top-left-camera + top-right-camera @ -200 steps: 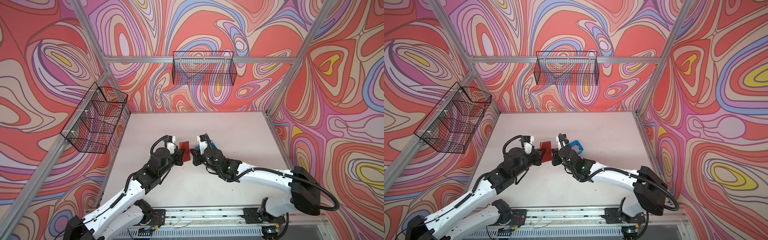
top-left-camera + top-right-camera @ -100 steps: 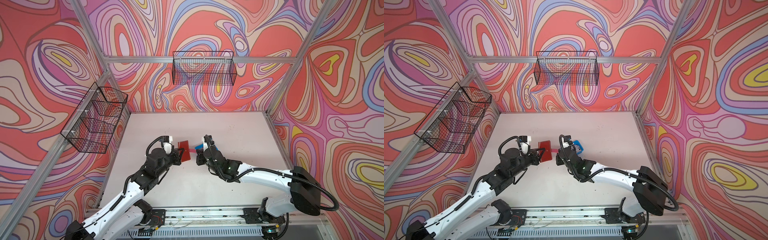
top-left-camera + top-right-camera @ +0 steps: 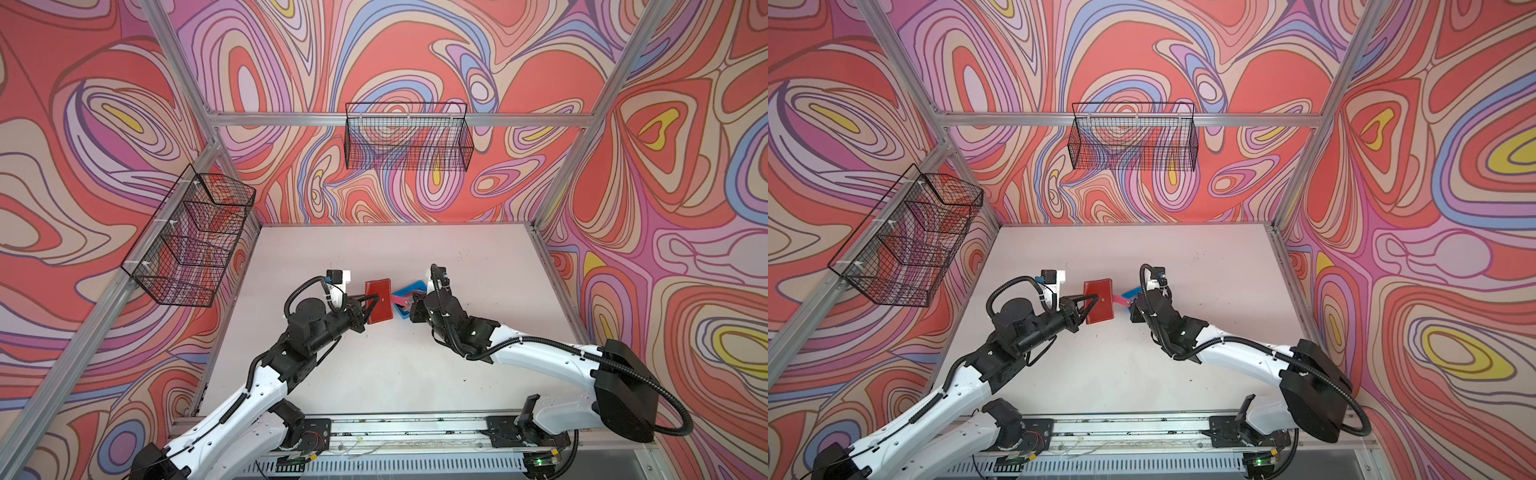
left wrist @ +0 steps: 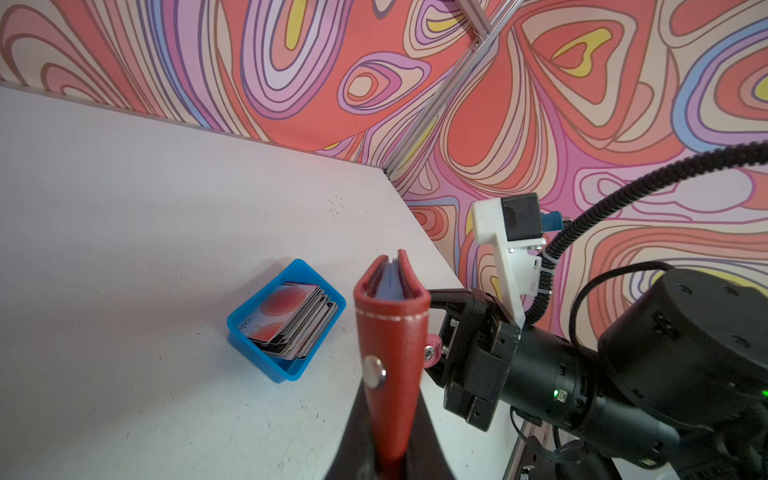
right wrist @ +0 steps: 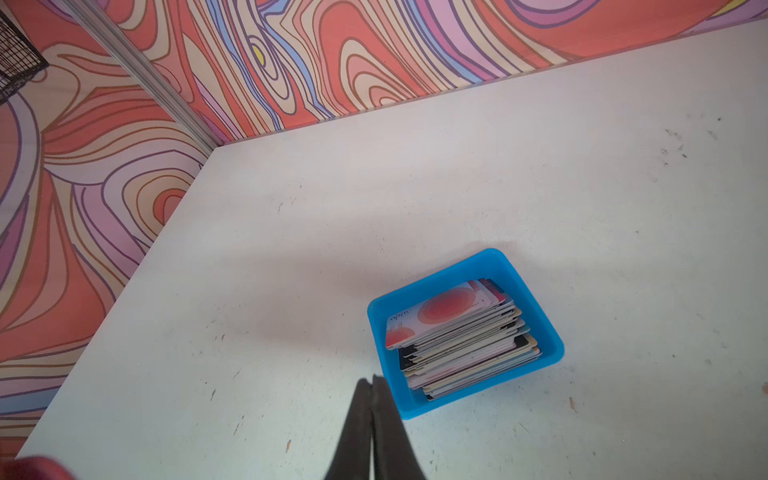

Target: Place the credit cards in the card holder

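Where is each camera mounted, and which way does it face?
Top views: overhead, down onto the white table; left arm, right arm show.
Left wrist: behind the left pincer clamping the red leather-like card holder, facing the right arm.
Right wrist: behind the shut right pincer, facing the table's corner.
Wrist views share the blue plastic tray of credit cards.
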You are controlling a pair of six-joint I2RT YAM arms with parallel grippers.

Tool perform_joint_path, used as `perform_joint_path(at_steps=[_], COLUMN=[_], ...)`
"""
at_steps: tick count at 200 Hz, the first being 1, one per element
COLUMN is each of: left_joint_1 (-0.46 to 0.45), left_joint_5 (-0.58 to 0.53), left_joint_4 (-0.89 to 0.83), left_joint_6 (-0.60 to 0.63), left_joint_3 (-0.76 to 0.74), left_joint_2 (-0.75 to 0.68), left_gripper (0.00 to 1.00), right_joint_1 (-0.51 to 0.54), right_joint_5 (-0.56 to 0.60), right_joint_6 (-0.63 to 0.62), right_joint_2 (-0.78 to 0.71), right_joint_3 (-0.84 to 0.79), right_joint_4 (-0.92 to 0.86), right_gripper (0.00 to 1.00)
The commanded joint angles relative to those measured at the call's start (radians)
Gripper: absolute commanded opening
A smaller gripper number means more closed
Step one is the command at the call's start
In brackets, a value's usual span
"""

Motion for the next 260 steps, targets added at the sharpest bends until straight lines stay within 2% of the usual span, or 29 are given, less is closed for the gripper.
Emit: perform_joint_path(at_steps=[1, 30, 47, 63, 103, 122, 141, 164, 182, 195, 209, 260], left_joint_1=[0.005, 0.005, 0.005, 0.005, 0.004, 0.005, 0.005, 0.004, 0.004, 0.005, 0.005, 0.005], left_joint_5=[0.033, 0.011, -0.007, -0.030, -0.121, -0.121, -0.118, -0.100, -0.116, -0.118, -0.123, -0.145], left_joint_4=[0.075, 0.077, 0.077, 0.074, 0.026, 0.027, 0.021, 0.037, 0.024, 0.023, 0.016, -0.010], left_joint_6=[-0.013, -0.020, -0.017, -0.016, -0.004, -0.004, 0.001, -0.002, -0.003, -0.003, -0.003, 0.005], left_joint_3=[-0.037, -0.059, -0.072, -0.085, -0.104, -0.104, -0.093, -0.094, -0.091, -0.091, -0.089, -0.083], left_joint_2=[-0.029, -0.058, -0.085, -0.119, -0.199, -0.191, -0.161, -0.145, -0.141, -0.141, -0.144, -0.165], left_gripper=[0.00, 0.00, 0.00, 0.00, 0.00, 0.00, 0.00, 0.00, 0.00, 0.00, 0.00, 0.00], right_joint_1=[-0.005, -0.006, -0.012, -0.029, -0.124, -0.142, -0.142, -0.142, -0.142, -0.129, -0.113, 0.005], right_joint_5=[0.008, 0.020, 0.035, 0.028, -0.118, -0.153, -0.185, -0.244, -0.315, -0.390, -0.412, -0.394], right_joint_6=[0.015, 0.021, 0.033, 0.051, 0.120, 0.124, 0.120, 0.056, 0.079, 0.058, 0.065, 0.016], right_joint_2=[-0.043, -0.088, -0.115, -0.123, -0.070, -0.048, -0.058, -0.084, -0.079, -0.070, -0.069, -0.079], right_joint_3=[-0.034, -0.066, -0.088, -0.101, -0.112, -0.104, -0.121, -0.173, -0.176, -0.160, -0.176, -0.156], right_joint_4=[0.029, 0.048, 0.055, 0.056, 0.066, 0.055, 0.049, 0.135, 0.173, 0.197, 0.230, 0.251], right_gripper=[0.10, 0.17, 0.25, 0.27, 0.27, 0.21, 0.21, 0.28, 0.32, 0.29, 0.29, 0.31])
